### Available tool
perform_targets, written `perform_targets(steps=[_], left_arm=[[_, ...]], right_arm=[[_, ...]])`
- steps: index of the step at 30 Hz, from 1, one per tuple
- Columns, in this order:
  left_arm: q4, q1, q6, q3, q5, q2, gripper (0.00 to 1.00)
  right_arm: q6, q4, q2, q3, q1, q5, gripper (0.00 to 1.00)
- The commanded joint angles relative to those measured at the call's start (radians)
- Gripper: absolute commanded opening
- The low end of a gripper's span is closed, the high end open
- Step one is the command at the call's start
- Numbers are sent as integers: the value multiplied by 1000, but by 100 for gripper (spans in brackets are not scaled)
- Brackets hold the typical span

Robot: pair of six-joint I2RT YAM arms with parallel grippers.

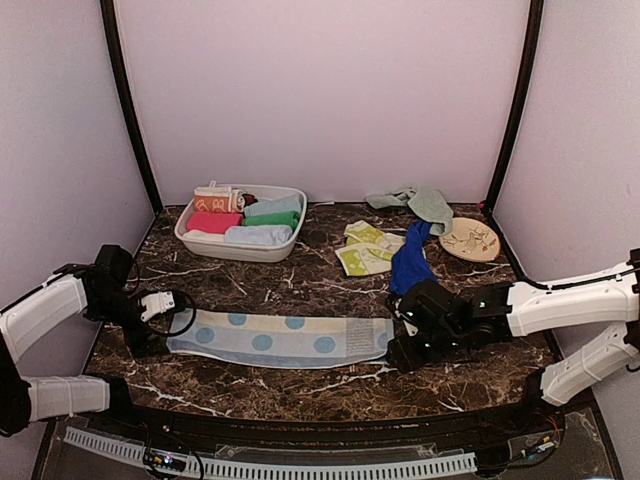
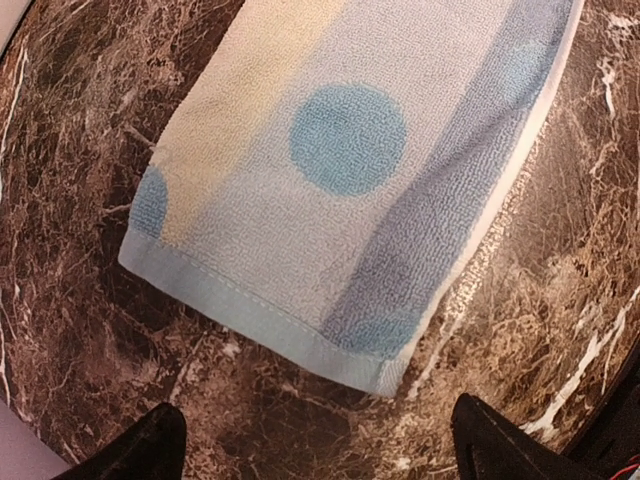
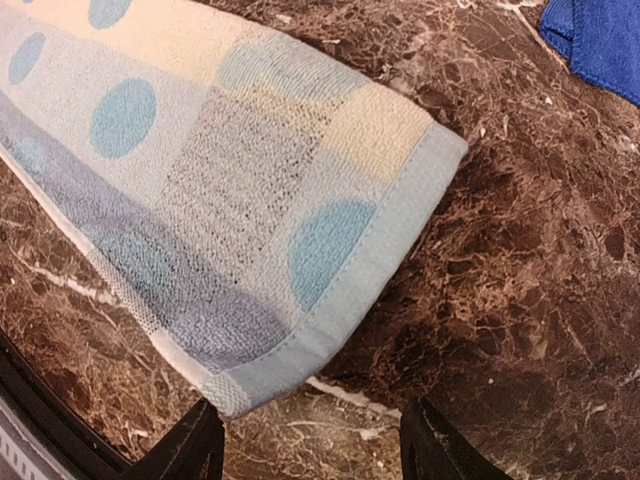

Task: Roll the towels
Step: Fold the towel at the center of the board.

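A light-blue towel with blue spots and cream bands (image 1: 280, 338) lies folded into a long strip across the table's front middle. My left gripper (image 1: 160, 322) is open just off its left end; in the left wrist view the towel's hem (image 2: 300, 330) lies ahead of the spread fingertips (image 2: 135, 450). My right gripper (image 1: 400, 335) is open at the strip's right end; in the right wrist view the towel's corner (image 3: 300, 330) sits just ahead of the fingertips (image 3: 190, 455). A dark blue towel (image 1: 411, 258), a yellow-green one (image 1: 365, 250) and a mint one (image 1: 415, 203) lie loose at the back right.
A white oval tub (image 1: 240, 243) at the back left holds several rolled towels. A round beige disc (image 1: 470, 240) lies at the back right. Dark marble table; the dark blue towel's edge shows in the right wrist view (image 3: 600, 40).
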Motion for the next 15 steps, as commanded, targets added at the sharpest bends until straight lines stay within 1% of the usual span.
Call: perform_targets(steps=[1, 4, 6, 8, 10, 12, 15], left_arm=[[-118, 5, 37, 79, -15, 20, 94], [-163, 6, 52, 126, -18, 53, 93], [-166, 5, 61, 145, -28, 78, 92], [-140, 6, 48, 166, -38, 105, 91], [-82, 6, 10, 186, -16, 138, 88], [-37, 7, -41, 215, 22, 191, 84], [-23, 5, -81, 256, 48, 297, 72]], right_arm=[[6, -66, -33, 11, 9, -45, 60], [20, -62, -44, 12, -4, -50, 61], [25, -58, -36, 23, -50, -64, 60], [27, -42, -27, 41, -113, -108, 59], [26, 3, -9, 58, -173, -134, 55], [21, 54, 34, 85, -206, -151, 50], [-5, 66, 145, 155, -215, -162, 45]])
